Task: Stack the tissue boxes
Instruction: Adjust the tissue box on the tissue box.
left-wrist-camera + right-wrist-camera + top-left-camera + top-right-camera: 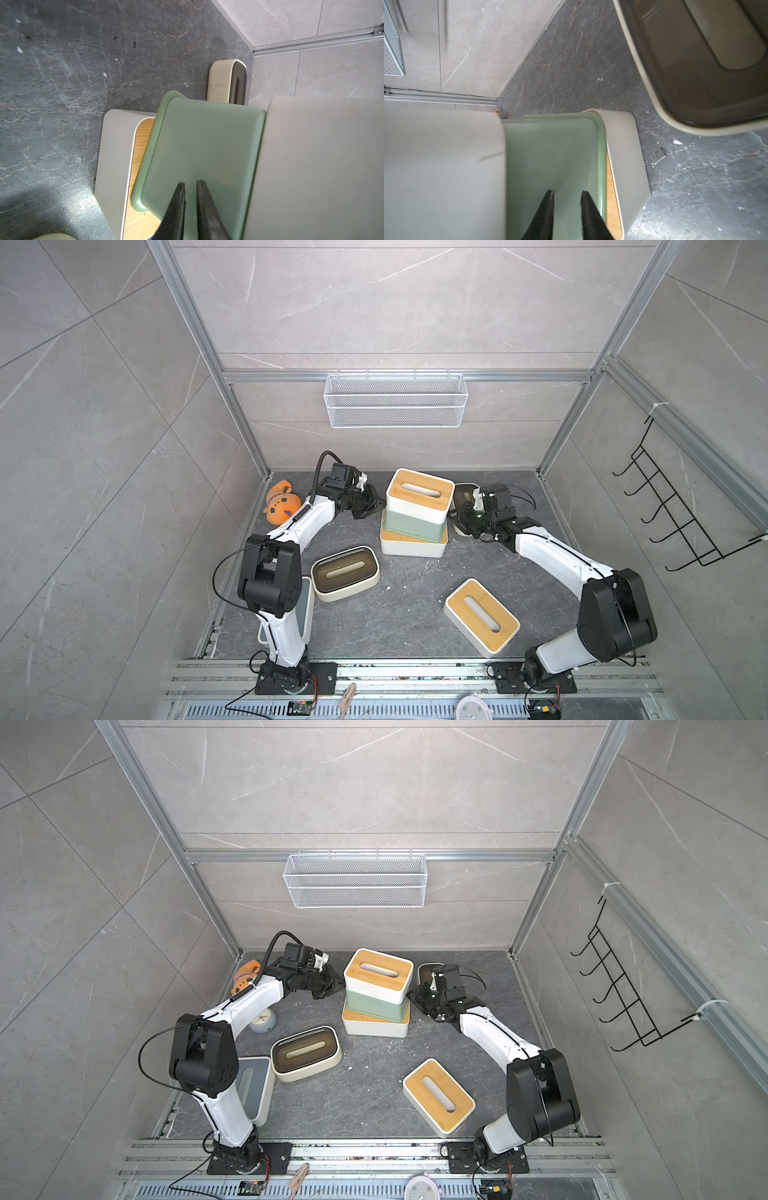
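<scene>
Seven tissue boxes share a dark grey, veined surface (395, 614), closed in by pale stone-look walls and aluminium rails. In both top views three of them are stacked near the back. A white bottom box (415, 547) with a bamboo lid carries the pale green box (409, 526), which sits skewed. On that rests a white top box (419, 495) with a slotted bamboo lid.

A cream box (345, 572) with a brown lid lies in front of the stack to the left. A loose bamboo-lidded box (482, 616) lies at the front right, and a second cream box (463, 491) lies behind the right pincer (454, 517). A grey-lidded box (253, 1090) sits under the left arm. The left pincer (372, 506) meets the stack's left end.

A white mesh basket (395, 400) hangs on the back wall and a black hook rack (681, 506) on the right wall. An orange plush toy (282, 506) sits in the back left corner.

In the left wrist view, the left pincer (190, 182) is nearly clenched and grips nothing, its tips at the pale green box's end wall.

In the right wrist view, the right pincer (568, 192) is partly open and empty too, its tips at that box's opposite end.
</scene>
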`<state>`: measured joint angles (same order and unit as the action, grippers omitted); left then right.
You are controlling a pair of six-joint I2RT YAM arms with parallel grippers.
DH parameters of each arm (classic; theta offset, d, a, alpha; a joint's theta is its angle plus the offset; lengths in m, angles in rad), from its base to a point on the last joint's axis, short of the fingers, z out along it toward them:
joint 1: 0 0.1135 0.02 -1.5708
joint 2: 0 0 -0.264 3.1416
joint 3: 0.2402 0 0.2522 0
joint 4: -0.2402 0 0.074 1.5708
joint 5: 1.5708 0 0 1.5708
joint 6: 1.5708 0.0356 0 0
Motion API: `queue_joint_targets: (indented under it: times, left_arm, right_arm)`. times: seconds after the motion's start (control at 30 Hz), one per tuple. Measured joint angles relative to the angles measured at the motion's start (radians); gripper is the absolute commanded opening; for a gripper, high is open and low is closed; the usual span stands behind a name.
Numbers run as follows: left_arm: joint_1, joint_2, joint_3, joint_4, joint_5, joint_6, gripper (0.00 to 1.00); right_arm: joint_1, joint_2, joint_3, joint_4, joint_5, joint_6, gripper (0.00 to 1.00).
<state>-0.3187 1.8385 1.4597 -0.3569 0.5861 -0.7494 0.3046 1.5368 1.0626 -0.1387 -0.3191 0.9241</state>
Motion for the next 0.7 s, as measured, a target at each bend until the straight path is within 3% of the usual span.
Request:
queue_joint_targets:
  times: [0.7]
  left_arm:
    - [-0.047,-0.084,-0.105,0.015,-0.037,-0.011,0.16]
  right_arm:
    - [0.000,0.007,-0.012,-0.018,0.029,-0.001,0.27]
